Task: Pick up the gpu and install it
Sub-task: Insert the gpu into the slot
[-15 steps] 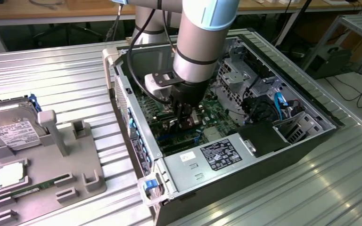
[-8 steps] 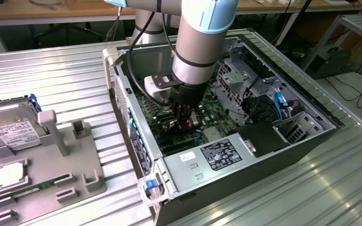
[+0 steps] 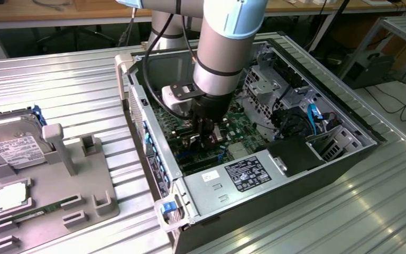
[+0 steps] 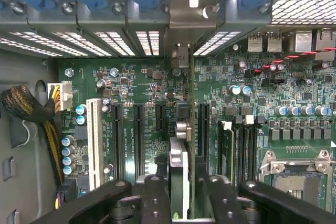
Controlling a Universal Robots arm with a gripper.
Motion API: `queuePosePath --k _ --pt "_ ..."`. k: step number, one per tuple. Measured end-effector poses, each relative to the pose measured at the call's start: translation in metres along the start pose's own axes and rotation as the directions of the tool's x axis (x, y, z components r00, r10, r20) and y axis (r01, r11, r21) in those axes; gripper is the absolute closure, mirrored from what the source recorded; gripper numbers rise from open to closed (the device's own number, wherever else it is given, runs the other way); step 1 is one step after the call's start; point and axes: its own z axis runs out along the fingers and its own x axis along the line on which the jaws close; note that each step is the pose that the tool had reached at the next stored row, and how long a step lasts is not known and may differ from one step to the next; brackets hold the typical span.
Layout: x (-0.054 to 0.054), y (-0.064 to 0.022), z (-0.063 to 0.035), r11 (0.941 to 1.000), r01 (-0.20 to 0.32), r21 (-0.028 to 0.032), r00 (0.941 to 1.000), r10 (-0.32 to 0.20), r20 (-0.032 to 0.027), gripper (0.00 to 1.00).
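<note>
ribbed grey metal worktop point(image 3: 62, 95) carries an open black computer case point(image 3: 344, 159); inside it the end effector point(image 4: 181, 195) straddles the thin black gpu point(image 4: 178, 177), standing edge-on above the green motherboard point(image 4: 142, 82); grip unclear; grey parts tray point(image 3: 55, 185) well apart

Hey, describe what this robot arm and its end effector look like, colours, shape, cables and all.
The arm is a thick round tube, silver-grey, with a light blue cap on the joint near the exterior view's top edge. A black cable loops down beside it to a small white-and-black box on the wrist. The end effector is black, and its black fingers look chunky with round bolt recesses.
</note>
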Motion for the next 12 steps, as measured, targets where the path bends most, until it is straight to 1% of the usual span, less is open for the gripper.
queuePosePath --k 1,2,3,9,12 --pt "0.000 0.0000 -0.0027 1.0000 0.000 -0.0004 1.0000 0.000 -0.0011 0.60" --pt "-0.001 0.0000 -0.0214 1.0000 0.000 0.0022 1.0000 0.000 -0.0008 0.60" --pt "-0.001 0.0000 -0.0317 1.0000 0.000 0.0034 1.0000 0.000 -0.0008 0.60" --pt "-0.001 0.0000 -0.0445 1.0000 0.000 0.0042 1.0000 0.000 -0.0007 0.60" --pt "-0.001 0.0000 -0.0491 1.0000 0.000 0.0045 1.0000 0.000 -0.0007 0.60"
